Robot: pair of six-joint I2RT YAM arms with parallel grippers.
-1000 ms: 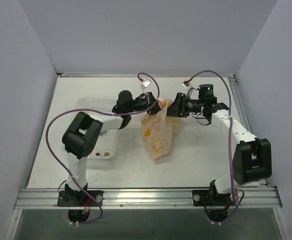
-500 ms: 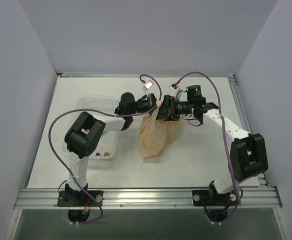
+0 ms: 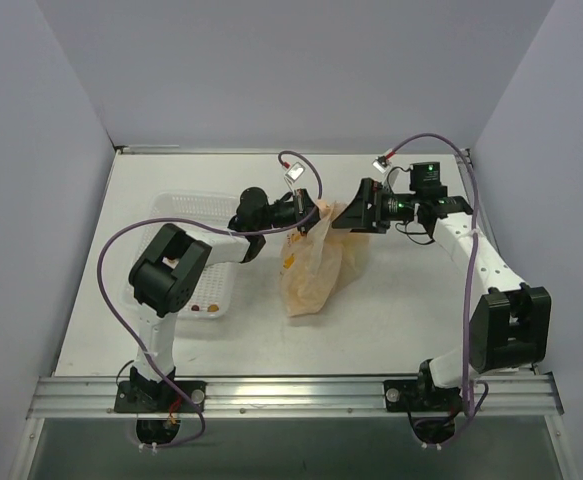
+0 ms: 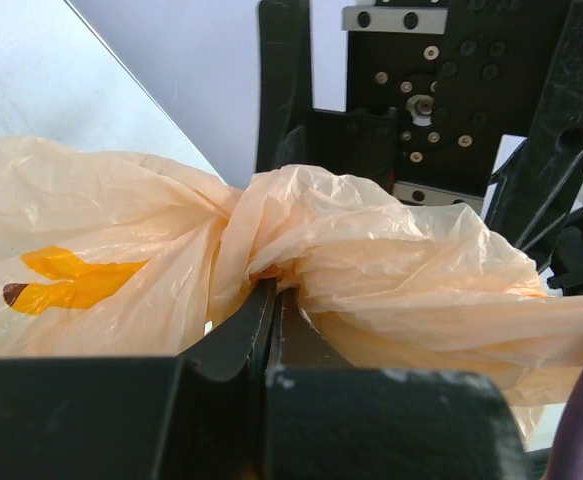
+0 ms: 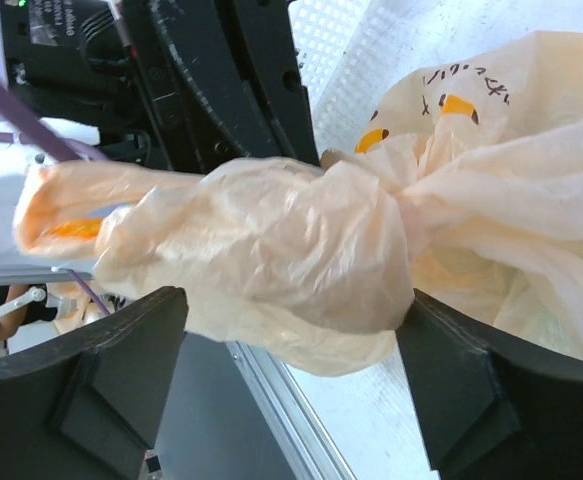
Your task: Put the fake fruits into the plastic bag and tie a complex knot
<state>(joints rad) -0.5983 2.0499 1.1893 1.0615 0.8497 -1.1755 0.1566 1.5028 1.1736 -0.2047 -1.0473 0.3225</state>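
The peach-orange plastic bag (image 3: 311,268) with banana prints stands mid-table, its handles twisted into a knot at the top. My left gripper (image 3: 311,212) is shut on the bag's twisted neck (image 4: 271,240) right at the knot. My right gripper (image 3: 351,214) faces it from the right with its jaws wide open. The knotted handle bundle (image 5: 271,250) lies between its fingers (image 5: 121,370) without being pinched. The fake fruits are hidden inside the bag; the orange shapes on the plastic are prints (image 3: 306,292).
A white mesh tray (image 3: 171,215) lies left of the bag under the left arm, with a few tiny brown and yellow bits (image 3: 203,308) at its near end. The table's metal rail (image 3: 291,395) runs along the front edge.
My right gripper moved left up against the left gripper, then pulled back to the right and now stands open. The bag's body shifted slightly left. The left gripper kept its hold.
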